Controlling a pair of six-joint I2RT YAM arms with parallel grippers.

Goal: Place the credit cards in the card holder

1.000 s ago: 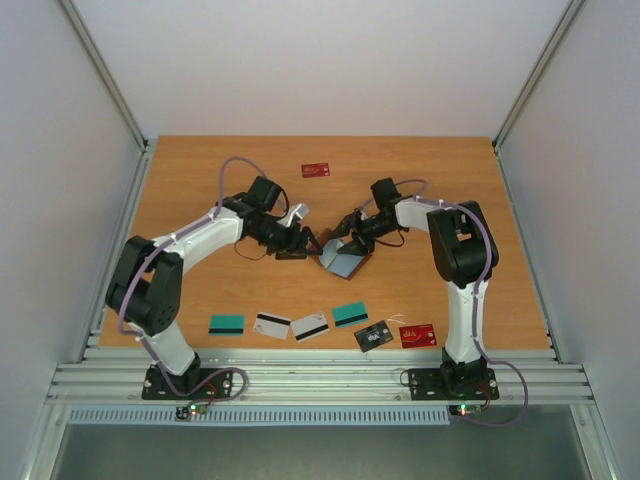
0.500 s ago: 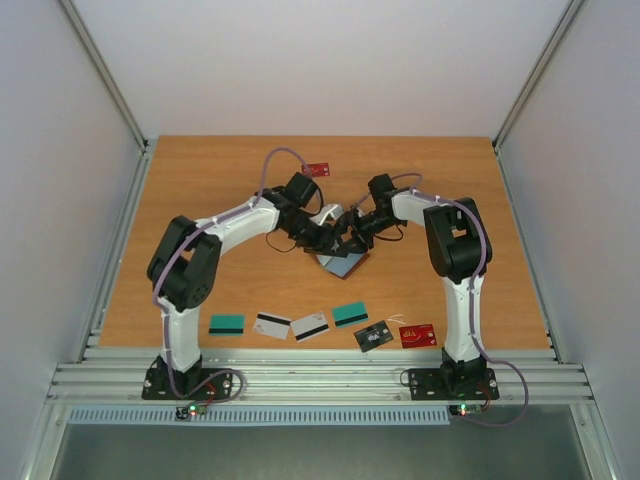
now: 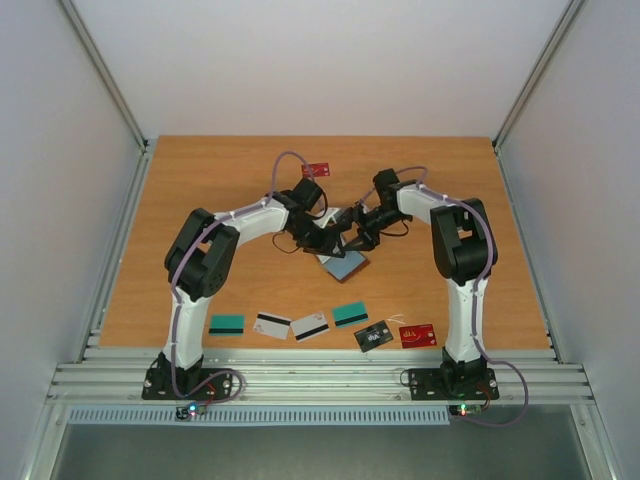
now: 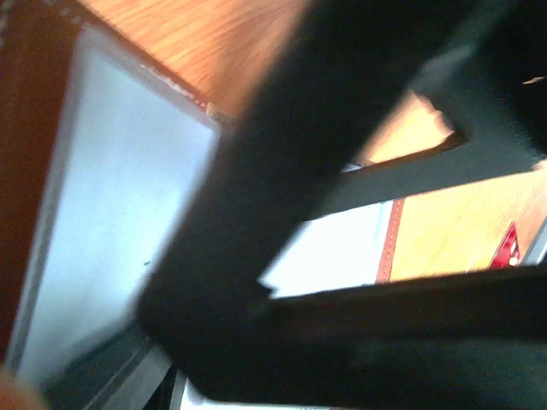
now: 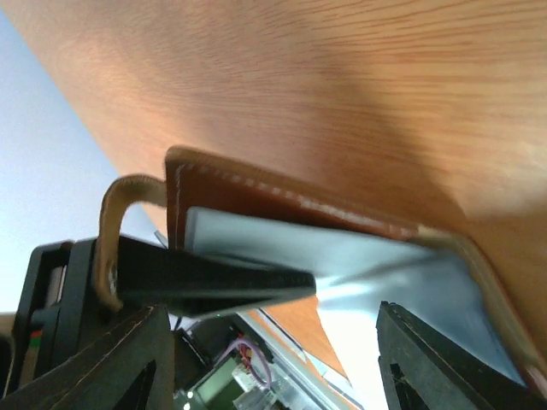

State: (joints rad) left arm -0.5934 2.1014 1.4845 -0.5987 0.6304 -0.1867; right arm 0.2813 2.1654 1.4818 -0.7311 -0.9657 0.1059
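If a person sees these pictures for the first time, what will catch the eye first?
The two arms meet over the middle of the table, with the left gripper and the right gripper close together at the brown card holder, which is open and shows its grey-blue lining. Next comes the row of six cards along the near edge, and one red card alone at the far side.

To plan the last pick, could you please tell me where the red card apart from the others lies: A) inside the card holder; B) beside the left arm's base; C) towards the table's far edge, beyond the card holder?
C: the top view shows that red card on the table beyond the card holder.
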